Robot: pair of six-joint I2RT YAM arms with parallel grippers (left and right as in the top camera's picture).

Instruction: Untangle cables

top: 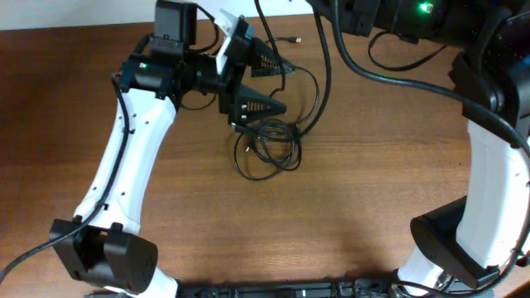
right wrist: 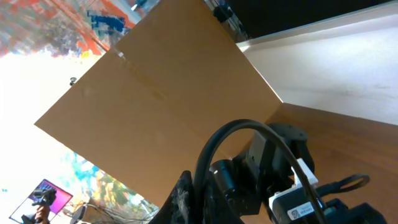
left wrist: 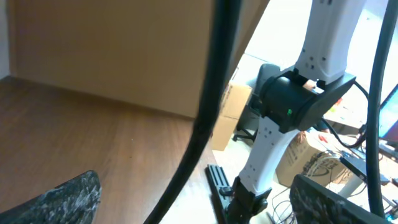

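Note:
The cables (top: 269, 145) lie as a loose coiled bundle of thin black cords on the wooden table, just below my left gripper. One long strand (top: 323, 66) rises from the bundle to the top edge, where my right gripper (top: 333, 7) is mostly out of frame. In the right wrist view that gripper (right wrist: 199, 199) is shut on this strand (right wrist: 249, 127). A small plug end (top: 296, 39) lies at the back. My left gripper (top: 286, 87) is open above the bundle. In the left wrist view a blurred strand (left wrist: 205, 118) passes between its spread fingers (left wrist: 196, 205).
The right arm's white link and base (top: 464, 223) stand at the right, with thick black arm wires (top: 397, 83) draped across the back right. A brown cardboard panel (left wrist: 124, 50) stands past the table edge and also shows in the right wrist view (right wrist: 168, 93).

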